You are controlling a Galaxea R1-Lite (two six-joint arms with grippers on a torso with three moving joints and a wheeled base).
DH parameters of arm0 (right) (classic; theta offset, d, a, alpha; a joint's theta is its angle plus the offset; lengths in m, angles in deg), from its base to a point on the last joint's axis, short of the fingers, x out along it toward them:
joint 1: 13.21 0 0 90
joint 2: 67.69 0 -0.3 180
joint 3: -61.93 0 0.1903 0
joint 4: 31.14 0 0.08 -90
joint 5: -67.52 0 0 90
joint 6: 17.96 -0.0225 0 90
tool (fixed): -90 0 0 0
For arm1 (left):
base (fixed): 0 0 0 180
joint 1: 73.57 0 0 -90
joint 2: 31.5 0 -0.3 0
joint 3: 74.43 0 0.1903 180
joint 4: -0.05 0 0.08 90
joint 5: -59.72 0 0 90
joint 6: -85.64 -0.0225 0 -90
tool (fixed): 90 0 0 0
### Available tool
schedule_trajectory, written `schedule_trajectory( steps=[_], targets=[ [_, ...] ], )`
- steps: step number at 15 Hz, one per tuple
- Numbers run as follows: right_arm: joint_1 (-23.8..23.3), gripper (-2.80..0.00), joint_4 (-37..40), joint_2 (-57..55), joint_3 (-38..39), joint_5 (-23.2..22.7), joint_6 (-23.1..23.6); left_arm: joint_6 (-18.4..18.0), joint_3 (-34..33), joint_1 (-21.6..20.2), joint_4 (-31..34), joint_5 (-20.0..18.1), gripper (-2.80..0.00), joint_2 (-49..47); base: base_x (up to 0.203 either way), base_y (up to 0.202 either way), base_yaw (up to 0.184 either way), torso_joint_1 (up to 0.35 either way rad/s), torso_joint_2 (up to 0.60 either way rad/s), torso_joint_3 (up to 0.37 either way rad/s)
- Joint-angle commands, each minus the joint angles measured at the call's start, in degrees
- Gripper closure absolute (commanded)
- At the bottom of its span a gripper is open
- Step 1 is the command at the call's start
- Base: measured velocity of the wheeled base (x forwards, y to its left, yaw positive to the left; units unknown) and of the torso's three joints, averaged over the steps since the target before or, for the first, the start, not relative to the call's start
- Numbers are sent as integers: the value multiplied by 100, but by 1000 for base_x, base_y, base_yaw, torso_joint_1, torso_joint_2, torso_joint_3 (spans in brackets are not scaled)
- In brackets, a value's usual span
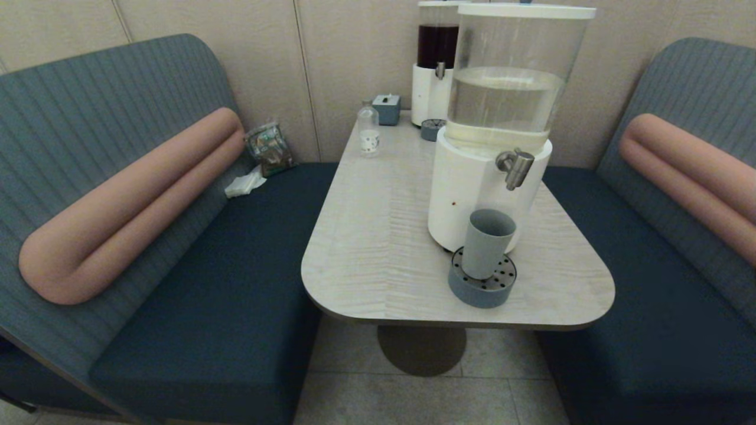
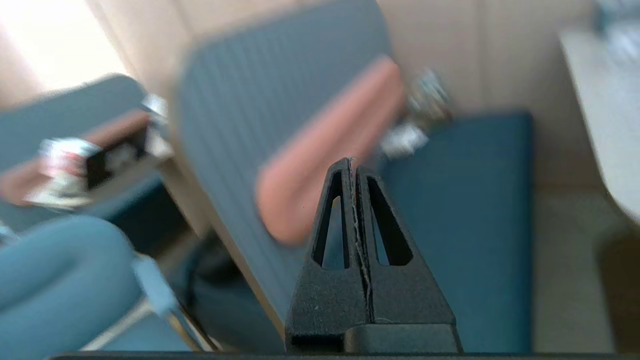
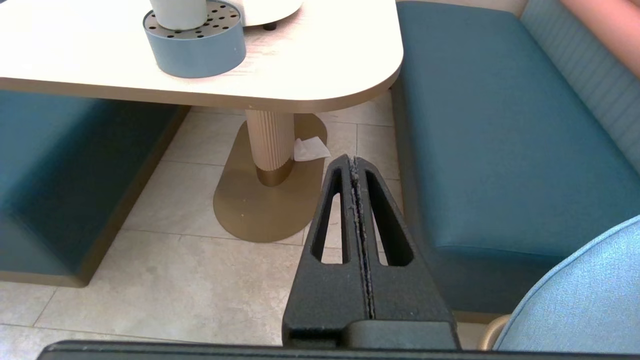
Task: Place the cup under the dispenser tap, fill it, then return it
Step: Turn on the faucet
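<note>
Head view shows the cup (image 1: 488, 242) on the tray (image 1: 481, 290), apparently far from both pressed-together end effectors.

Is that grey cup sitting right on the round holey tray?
Touching. The head view shows the cup standing upright on the tray, base on its perforated top.

small bottle (image 1: 368, 128) label, snack packet (image 1: 270, 147), print seemingly unreadable
</note>
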Motion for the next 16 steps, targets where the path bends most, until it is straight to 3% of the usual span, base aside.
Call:
schedule_trajectory(
  steps=[1, 3, 5, 7, 11, 13, 16],
  targets=[
    [1, 0, 1, -6, 0, 2, 1, 67, -411, -32, 37, -151, 0, 373, 0, 0, 0, 0, 0, 0],
    [1, 0, 1, -6, 0, 2, 0, 326, -755, -38, 361, -854, 0, 556, 0, 0, 0, 0, 0, 0],
    [1, 0, 1, -6, 0, 2, -2, 897, -792, -39, 922, -1294, 0, 796, 0, 0, 0, 0, 0, 0],
    [1, 0, 1, -6, 0, 2, 2, 1154, -894, -39, 1321, -1644, 0, 1030, 0, 0, 0, 0, 0, 0],
    [3, 0, 1, -6, 0, 2, -4, 1591, -1150, -39, 1523, -2239, 0, 1025, 0, 0, 0, 0, 0, 0],
    [1, 0, 1, -6, 0, 2, -6, 1738, -1110, -38, 1862, -2294, 0, 1024, 0, 0, 0, 0, 0, 0],
    [1, 0, 1, -6, 0, 2, -6, 1937, -1134, -39, 1778, -2219, 0, 1024, 0, 0, 0, 0, 0, 0]
  ],
)
